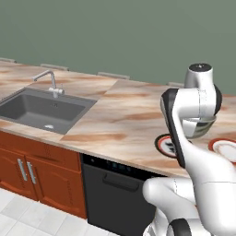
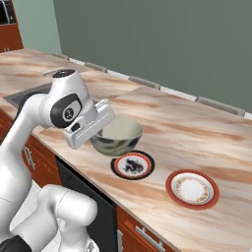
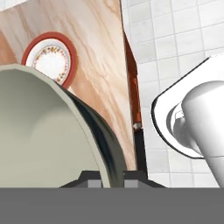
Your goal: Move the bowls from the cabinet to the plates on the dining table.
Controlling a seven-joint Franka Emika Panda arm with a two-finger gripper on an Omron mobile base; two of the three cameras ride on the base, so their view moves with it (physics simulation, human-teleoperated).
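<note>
While I hold the patterned bowl clamped by its rim in my gripper, one finger inside the cream wall and one outside, nothing has yet landed on either plate. In the right base view the bowl hangs above the table, its base well above the top, with the black-rimmed plate under it at about five o'clock. I judge the bowl to be short of centred over that plate and not touching it.

The red-rimmed plate lies bare just beside the black-rimmed one, at roughly four o'clock from it in the right base view. From my hand camera, the red-rimmed plate peeks past the bowl's rim at eleven o'clock, and the bowl covers most of the lower left.

In the left base view my own arm hides much of the work: the bowl shows behind my forearm at three o'clock, with slivers of both plates beneath it.

So I reckon the job is under half done. This bowl is out of the cabinet and carried to the table, but still needs lowering onto a plate and releasing. The speckled bowl is nowhere on the table, so I take it that it remains to be fetched and set on the other plate.
</note>
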